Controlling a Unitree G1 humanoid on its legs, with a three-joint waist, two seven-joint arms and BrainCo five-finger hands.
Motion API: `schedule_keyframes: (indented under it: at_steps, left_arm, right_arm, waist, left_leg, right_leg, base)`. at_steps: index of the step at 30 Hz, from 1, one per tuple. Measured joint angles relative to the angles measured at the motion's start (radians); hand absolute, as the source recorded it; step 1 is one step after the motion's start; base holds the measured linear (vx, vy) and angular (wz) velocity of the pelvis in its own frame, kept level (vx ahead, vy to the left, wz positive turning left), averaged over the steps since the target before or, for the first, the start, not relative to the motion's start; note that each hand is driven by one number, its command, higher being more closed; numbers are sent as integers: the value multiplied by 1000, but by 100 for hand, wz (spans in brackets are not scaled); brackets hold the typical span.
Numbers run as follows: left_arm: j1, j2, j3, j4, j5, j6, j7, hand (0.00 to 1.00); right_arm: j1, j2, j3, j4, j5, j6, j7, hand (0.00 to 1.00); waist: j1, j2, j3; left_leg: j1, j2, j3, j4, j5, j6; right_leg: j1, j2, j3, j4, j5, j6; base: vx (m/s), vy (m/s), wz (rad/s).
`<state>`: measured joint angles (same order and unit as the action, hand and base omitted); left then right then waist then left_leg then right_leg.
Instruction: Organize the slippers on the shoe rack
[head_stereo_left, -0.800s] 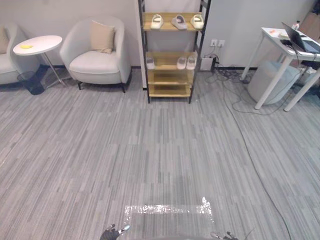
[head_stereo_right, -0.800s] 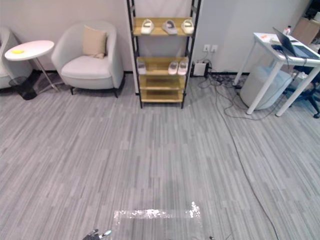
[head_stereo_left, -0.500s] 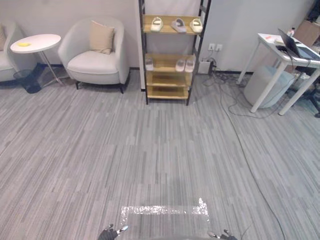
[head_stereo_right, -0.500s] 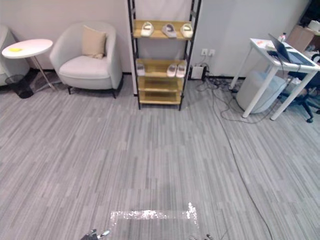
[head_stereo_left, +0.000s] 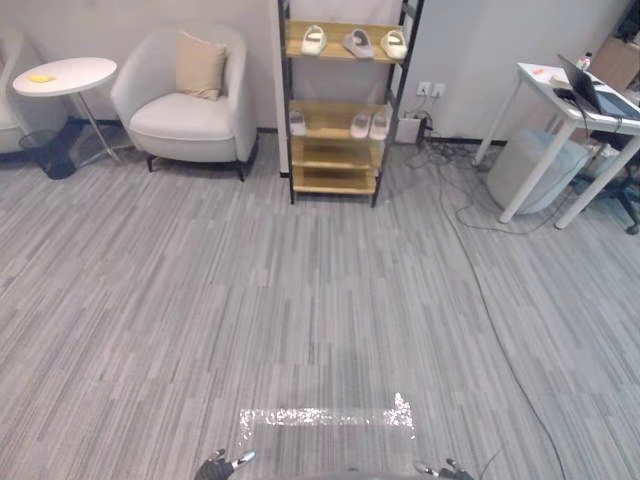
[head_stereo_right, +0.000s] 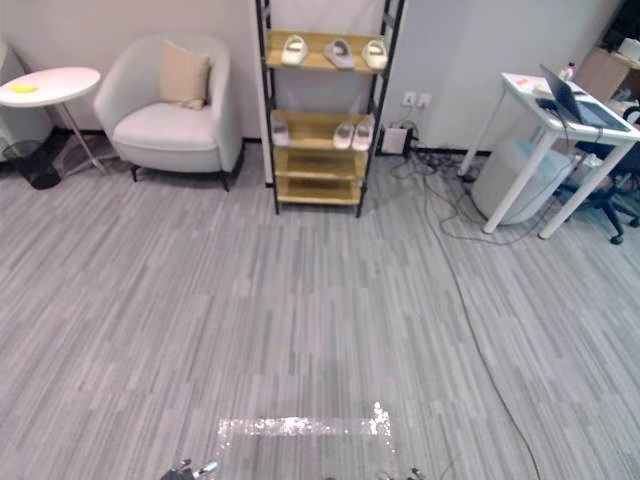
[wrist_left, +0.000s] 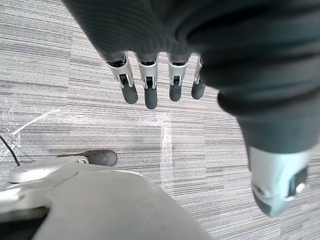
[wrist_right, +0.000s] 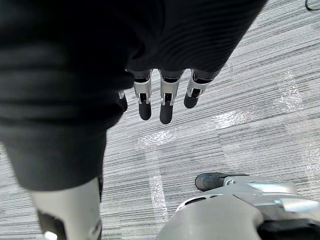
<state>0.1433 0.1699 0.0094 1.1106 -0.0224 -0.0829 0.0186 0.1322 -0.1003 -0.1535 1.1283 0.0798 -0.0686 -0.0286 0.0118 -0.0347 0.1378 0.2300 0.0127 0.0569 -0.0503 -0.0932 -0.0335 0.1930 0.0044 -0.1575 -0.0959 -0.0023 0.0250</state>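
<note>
Shoe rack (head_stereo_left: 335, 181) standing at the far wall, between an armchair (head_stereo_left: 190, 105) and a white desk (head_stereo_left: 560, 85). Three slippers (head_stereo_left: 358, 43) are lying along its top shelf; on the second shelf a single slipper (head_stereo_left: 298, 122) is lying at the left edge and a pair (head_stereo_left: 362, 126) near the right edge. Left hand (wrist_left: 150, 90) and right hand (wrist_right: 167, 102) are hanging over the grey floor (head_stereo_left: 300, 300), fingers straight, holding nothing.

I can read no text, label or number here; any print on the slippers (head_stereo_left: 357, 43) or shoe rack (head_stereo_left: 333, 181) may be too small.
</note>
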Motion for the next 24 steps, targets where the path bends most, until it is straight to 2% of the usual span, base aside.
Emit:
schedule_keyframes:
  at_steps: [6, 8, 9, 11, 12, 14, 15, 17, 18, 20, 23, 24]
  left_arm:
    - [-13, 4, -8, 2, 0, 0, 0, 0]
    - [-19, 9, -8, 2, -1, 0, 0, 0]
    - [-25, 11, -8, 1, -1, 1, 1, 0]
    - [-34, 8, -8, 0, -2, 1, 1, 0]
    - [-36, 11, -8, -1, -3, 1, 1, 0]
    - [-42, 12, -6, -16, -8, 1, 2, 0]
    - [-44, 3, 4, -30, -9, 1, 1, 0]
    - [-42, -12, 14, -39, -12, -1, 8, 0]
    - [-43, -16, 14, -41, -20, -1, 16, 0]
    - [-46, -18, 14, -43, -21, -10, 20, 0]
    - [-48, -24, 14, -42, -21, -18, 23, 0]
    - [-46, -31, 14, -42, -21, -19, 23, 0]
  right_arm:
    - [-3, 2, 0, 0, 1, 0, 0, 0]
    - [-4, 5, 0, 0, 2, 0, -1, 0]
    - [-6, 6, 0, -1, 3, -1, -2, 0]
    - [-6, -5, 0, -2, 8, -1, -2, 0]
    - [-7, -7, 0, -3, 8, -1, -4, 0]
    - [-6, -6, -1, -3, 10, -2, -10, 0]
    - [-6, -10, -1, -4, 10, -2, -11, 0]
    - [-15, -21, 0, -6, 10, -1, -12, 0]
    - [-18, -25, 0, -6, 10, -1, -13, 0]
    - [-21, -26, 0, -5, 11, -1, -14, 0]
    - [-34, -30, 0, -6, 12, 0, -21, 0]
    - [-38, -38, 3, -5, 12, -1, -23, 0]
  waist:
    - [-2, -4, 6]
    - [-2, -8, 8]
    - [-2, -13, 11]
    - [-1, 7, 25]
    - [-1, 9, 27]
    - [-3, 12, 40]
    - [5, 13, 47]
    - [19, 31, 58]
    - [20, 35, 61]
    - [25, 36, 65]
    - [38, 40, 67]
    - [50, 50, 65]
  left_leg:
    - [-7, 1, 0, 5, -1, -1]
    - [-52, 3, -2, 62, -27, -13]
    - [-83, 7, -3, 117, -54, -18]
    - [-151, 34, 7, 277, -131, -48]
    - [-184, 48, 38, 352, -143, -64]
    - [-271, 87, 115, 589, -135, -73]
    - [-323, 109, 139, 710, -107, -73]
    - [-411, 135, 150, 847, -157, -17]
    - [-444, 133, 149, 837, -169, -16]
    - [-480, 120, 152, 716, -166, -18]
    - [-489, 65, 124, 404, -81, -52]
    - [-478, 63, 101, 321, -57, -57]
  right_leg:
    - [-3, 0, -2, 2, -2, 1]
    - [-17, -1, -9, 7, -5, 0]
    - [-20, 0, -19, 7, -11, 0]
    - [-18, 14, -39, 15, -30, -18]
    - [-17, 16, -39, 26, -42, -22]
    - [-18, 14, -35, 62, -75, -33]
    - [-15, 13, -20, 95, -98, -41]
    - [-16, 4, 7, 131, -129, -57]
    - [-14, -6, 15, 131, -134, -58]
    - [-17, -33, 32, 126, -142, -47]
    - [-19, -79, 66, 127, -171, -5]
    - [-16, -82, 84, 130, -188, 13]
  base:
    - [-10, -3, 1]
    - [-9, -13, 8]
    - [2, -13, 5]
    - [0, 0, 0]
    - [10, -7, 5]
    - [-11, -15, 0]
    - [0, -4, -18]
    - [84, 38, -27]
    - [122, 66, -30]
    - [177, 124, -26]
    - [264, 192, -31]
    - [417, 322, -48]
